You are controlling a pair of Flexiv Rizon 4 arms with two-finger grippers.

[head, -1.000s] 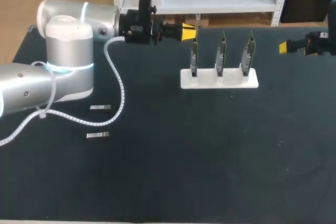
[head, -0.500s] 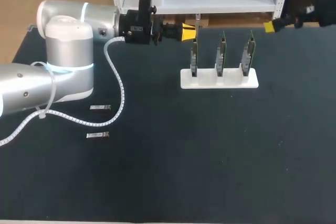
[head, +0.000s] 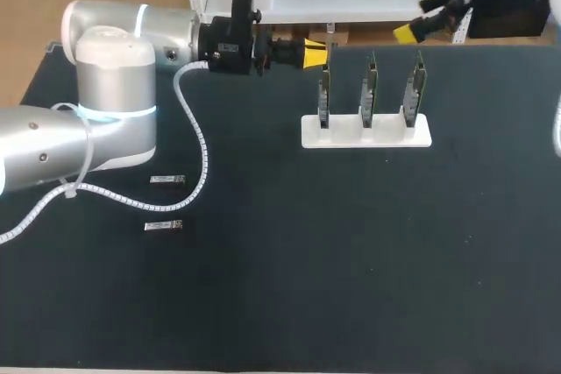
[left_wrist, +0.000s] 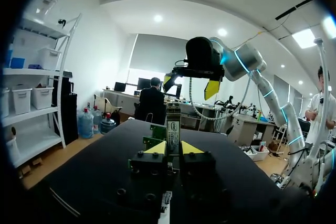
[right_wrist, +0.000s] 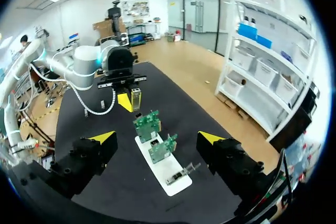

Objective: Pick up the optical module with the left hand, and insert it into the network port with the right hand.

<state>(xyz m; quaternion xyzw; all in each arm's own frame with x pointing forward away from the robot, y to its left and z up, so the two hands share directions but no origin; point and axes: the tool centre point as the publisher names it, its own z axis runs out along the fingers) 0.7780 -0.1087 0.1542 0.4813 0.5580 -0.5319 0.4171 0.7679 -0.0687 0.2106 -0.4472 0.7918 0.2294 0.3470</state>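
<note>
Yellow tips of the right claw (head: 417, 18) are changing position. Vs. 1 s ago, when the claw was already held up at the right edge of the table (head: 289, 304), the right arm is now rising and swinging inward. The claw is hanging above the table's far edge, behind the right-hand end of the row of boards (head: 369, 94). Its fingers are spread wide w/ nothing between them. Its own wrist view is looking down along the white stand (right_wrist: 164, 169) that is holding the boards upright.

Left arm: no movement across the same interval. The left claw (head: 314, 52) is staying level, just beside the left-end board. Its tips are nearly together and appear to be pinching the module (right_wrist: 136, 98) upright. The contact faces are not fully visible, so this is a judgement.

Two spare modules (head: 166, 179) are lying flat on the table near the left arm, positions unchanged.

Meaning for the task:
- Pick-up w/ the left claw is looking complete.
- The right arm is likely positioning for the transfer. The claw is already open, so it only needs lining up on the module's free end.
- Insertion is not yet started. The port itself is too small to make out.
</note>
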